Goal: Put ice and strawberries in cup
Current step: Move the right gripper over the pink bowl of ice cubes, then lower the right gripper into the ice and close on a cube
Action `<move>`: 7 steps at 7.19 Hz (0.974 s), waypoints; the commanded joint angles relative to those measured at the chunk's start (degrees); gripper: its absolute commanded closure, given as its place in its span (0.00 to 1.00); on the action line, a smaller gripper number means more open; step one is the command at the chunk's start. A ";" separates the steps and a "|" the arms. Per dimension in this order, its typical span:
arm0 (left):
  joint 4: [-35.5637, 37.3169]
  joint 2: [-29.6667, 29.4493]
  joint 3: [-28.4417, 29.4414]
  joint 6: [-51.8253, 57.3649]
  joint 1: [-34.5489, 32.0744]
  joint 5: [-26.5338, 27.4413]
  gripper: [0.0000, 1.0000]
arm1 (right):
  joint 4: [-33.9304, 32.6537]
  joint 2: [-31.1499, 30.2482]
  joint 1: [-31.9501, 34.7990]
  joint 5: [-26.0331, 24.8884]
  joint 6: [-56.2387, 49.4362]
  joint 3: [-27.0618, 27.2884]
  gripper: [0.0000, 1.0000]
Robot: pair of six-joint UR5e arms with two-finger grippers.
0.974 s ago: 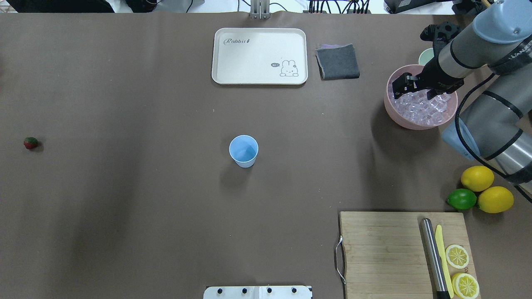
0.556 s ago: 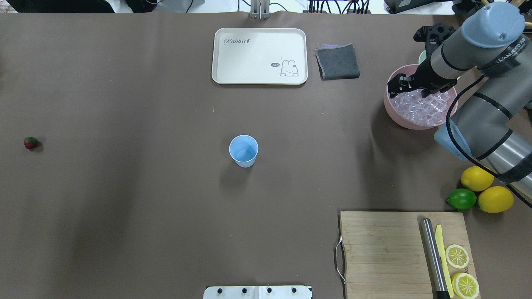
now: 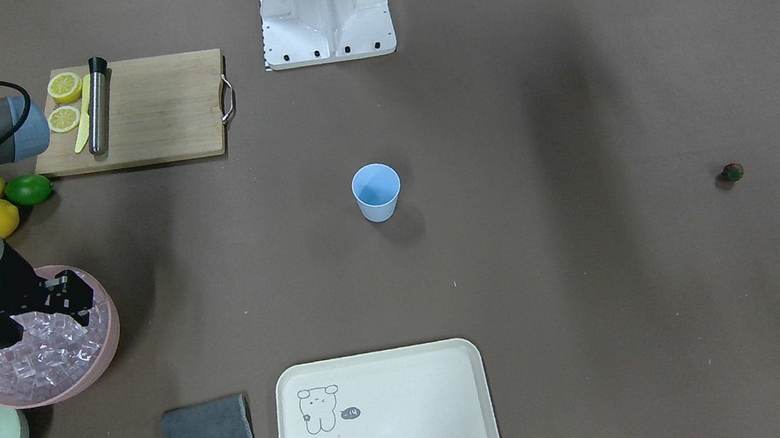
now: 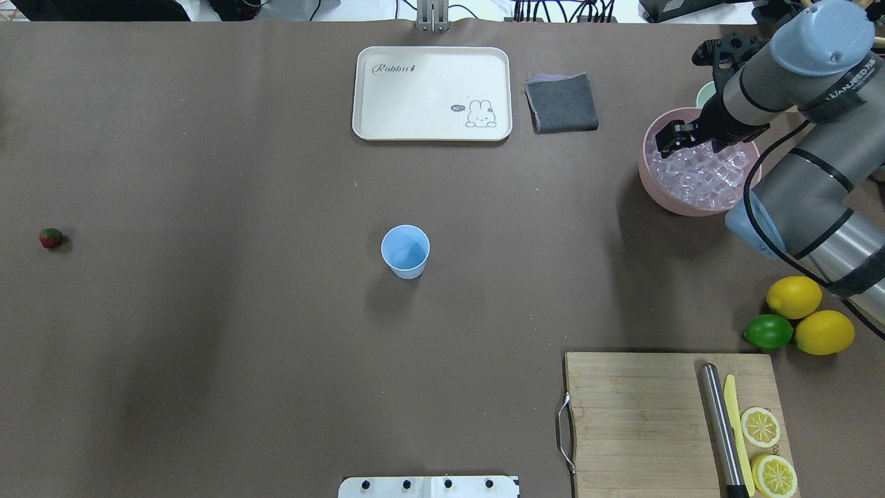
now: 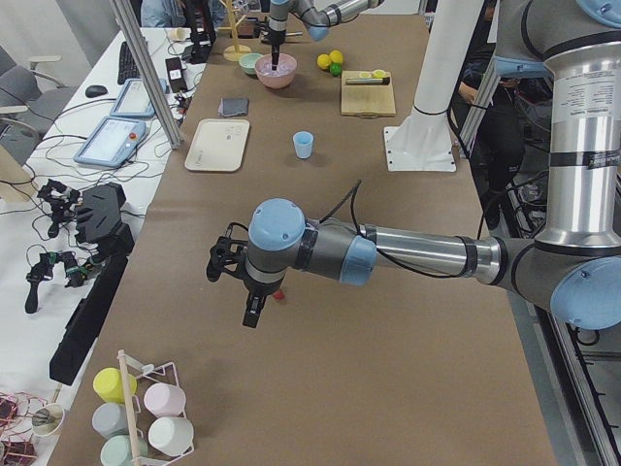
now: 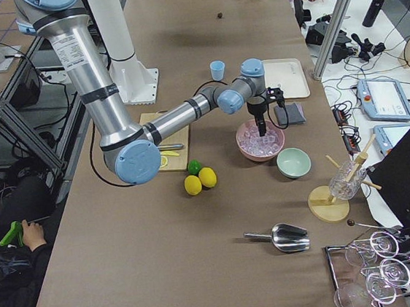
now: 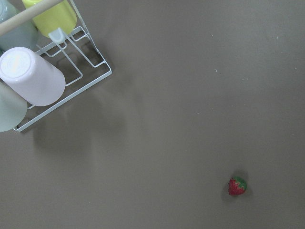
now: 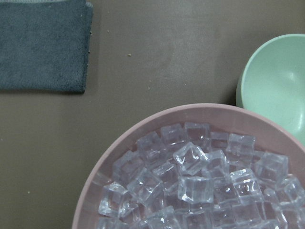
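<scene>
Overhead exterior: right gripper (image 4: 672, 137) over ice (image 4: 698, 176) by the far right corner, cup (image 4: 405, 251) midway between side edges. Only exterior left shows the left gripper (image 5: 253, 311), over the left-edge strawberry (image 4: 50, 238). Neither's opening or hold can be told.

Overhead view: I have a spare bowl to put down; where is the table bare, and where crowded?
Bare mat lies all round the cup, widest between it and the strawberry, also between tray and cutting board. Crowded: the robot's right side, with pink bowl, cloth, lemons, lime, and the right gripper over the ice.
</scene>
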 commanded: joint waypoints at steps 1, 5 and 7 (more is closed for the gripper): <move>0.10 -0.61 0.06 0.00 0.00 0.00 0.02 | 1.03 0.07 -1.61 -0.10 -0.27 -2.05 0.10; 0.01 -0.96 -0.11 0.00 0.00 -0.09 0.02 | 2.27 -0.28 -2.23 -0.10 -0.53 -3.12 0.21; 0.01 -1.05 -0.20 0.00 0.00 -0.09 0.02 | 2.27 -0.28 -1.88 -0.01 -0.53 -2.94 0.39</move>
